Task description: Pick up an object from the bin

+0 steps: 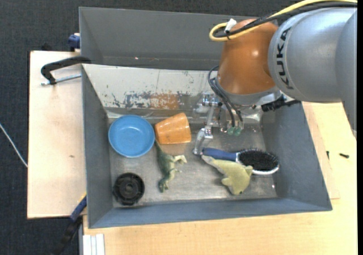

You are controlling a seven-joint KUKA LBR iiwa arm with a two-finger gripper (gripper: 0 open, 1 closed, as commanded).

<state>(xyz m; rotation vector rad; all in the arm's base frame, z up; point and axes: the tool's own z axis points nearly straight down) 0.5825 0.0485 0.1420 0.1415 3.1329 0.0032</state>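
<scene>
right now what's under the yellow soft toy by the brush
The yellow soft toy lies on the bin floor, its upper edge against or slightly over the hairbrush's blue handle. Whatever is directly beneath its body is covered.

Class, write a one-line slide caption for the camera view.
KUKA arm's pincer hangs between orange cup and blue-handled hairbrush in grey bin.

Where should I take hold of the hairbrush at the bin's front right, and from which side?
Grip the hairbrush on its blue handle, coming straight down and closing across its width. It lies flat, left to right; the handle is slim, the black bristled head wide. Keep to the handle's left end: the yellow soft toy crowds its near side.
</scene>
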